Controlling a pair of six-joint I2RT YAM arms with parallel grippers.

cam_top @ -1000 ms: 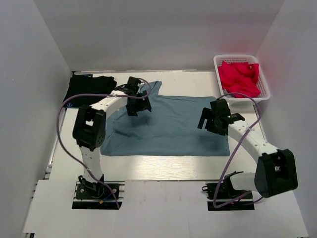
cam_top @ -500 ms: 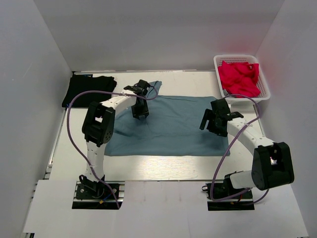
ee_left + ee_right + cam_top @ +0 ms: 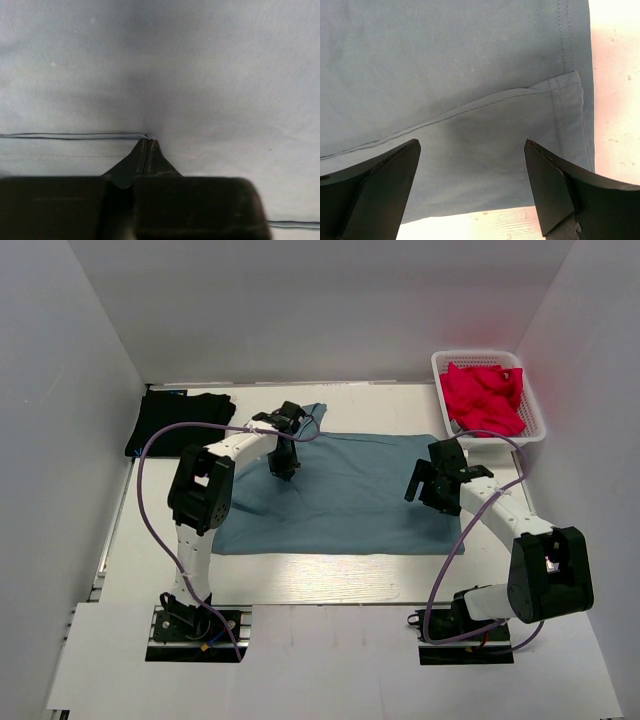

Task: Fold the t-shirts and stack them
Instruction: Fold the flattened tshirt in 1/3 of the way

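The blue-grey t-shirt (image 3: 340, 502) lies spread flat in the middle of the table. My left gripper (image 3: 284, 468) is down on its upper left part, near the sleeve. In the left wrist view the fingertips (image 3: 148, 143) are pressed together on a small pucker at a folded edge of the cloth (image 3: 200, 75). My right gripper (image 3: 432, 486) hovers over the shirt's right end. It stands wide open (image 3: 471, 145) above a hemmed corner of the shirt (image 3: 445, 65), touching nothing. The black t-shirt (image 3: 180, 420) lies folded at the back left.
A white basket (image 3: 441, 368) holding red cloth (image 3: 485, 395) stands at the back right corner. White walls close in the table on the left, back and right. Bare pale table (image 3: 616, 100) shows just beyond the shirt's right edge.
My left gripper moved down onto the blue-grey shirt, and its fingers went from open to shut on the cloth. The right gripper shifted only slightly and stayed open.
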